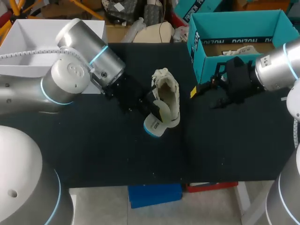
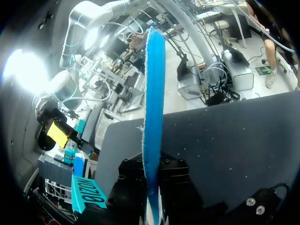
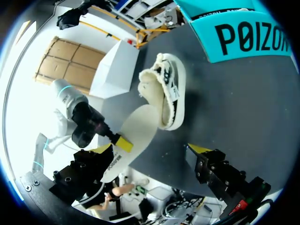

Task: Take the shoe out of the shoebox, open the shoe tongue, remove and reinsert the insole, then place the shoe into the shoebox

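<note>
Cream fleece-lined shoe (image 1: 166, 89) on table centre, out of teal cardboard shoebox (image 1: 234, 21) at 1 o'clock | left gripper (image 1: 152, 105) clamps blue-backed cream insole (image 1: 161, 123) at shoe's 7 o'clock (apparently removed) | right gripper (image 1: 204, 96) wide, empty | remaining: reinsert, rebox

I see bold dark block lettering on the teal cardboard shoebox (image 1: 208, 70) at far right, on its inner wall and outer side panels.
</note>
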Tool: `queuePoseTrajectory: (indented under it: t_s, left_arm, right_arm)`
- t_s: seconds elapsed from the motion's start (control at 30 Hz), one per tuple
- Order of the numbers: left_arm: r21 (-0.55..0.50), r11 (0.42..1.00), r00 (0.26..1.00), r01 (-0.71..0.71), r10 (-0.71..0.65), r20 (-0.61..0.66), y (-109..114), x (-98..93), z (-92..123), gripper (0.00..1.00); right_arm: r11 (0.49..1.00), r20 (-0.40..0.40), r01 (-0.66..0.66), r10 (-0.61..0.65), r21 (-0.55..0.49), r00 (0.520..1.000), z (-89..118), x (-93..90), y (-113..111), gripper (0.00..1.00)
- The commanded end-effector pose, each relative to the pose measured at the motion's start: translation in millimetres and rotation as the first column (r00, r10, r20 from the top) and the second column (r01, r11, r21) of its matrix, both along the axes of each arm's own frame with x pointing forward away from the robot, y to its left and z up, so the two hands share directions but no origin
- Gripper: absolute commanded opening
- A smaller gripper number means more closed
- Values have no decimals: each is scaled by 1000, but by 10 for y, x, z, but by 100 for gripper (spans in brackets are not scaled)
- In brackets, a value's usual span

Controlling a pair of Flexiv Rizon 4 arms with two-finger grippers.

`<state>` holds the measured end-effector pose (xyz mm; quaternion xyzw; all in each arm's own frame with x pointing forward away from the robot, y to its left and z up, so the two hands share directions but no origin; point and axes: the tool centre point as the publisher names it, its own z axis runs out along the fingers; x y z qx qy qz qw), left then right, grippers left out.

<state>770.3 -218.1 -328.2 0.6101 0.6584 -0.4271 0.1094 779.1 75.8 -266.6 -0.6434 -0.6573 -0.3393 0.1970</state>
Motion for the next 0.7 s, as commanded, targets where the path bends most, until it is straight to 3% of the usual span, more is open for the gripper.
queuePoseTrajectory:
  t_s: [0.03, 0.3, 0.7]
  left_arm:
    - [33, 999, 1000, 15, -14, -12, -152, 118, -129, 0]
    - [47, 999, 999, 20, -18, -41, -249, 293, -320, 0]
    - [39, 999, 999, -36, 37, -30, -297, 739, -478, 0]
  right_arm:
    - [1000, -1, 0, 0, -3, 1000, 5, -1, 3, 100]
    - [1000, -1, 0, 0, -3, 1000, 5, -1, 3, 100]
    - [1000, -1, 0, 0, -3, 1000, 5, -1, 3, 100]
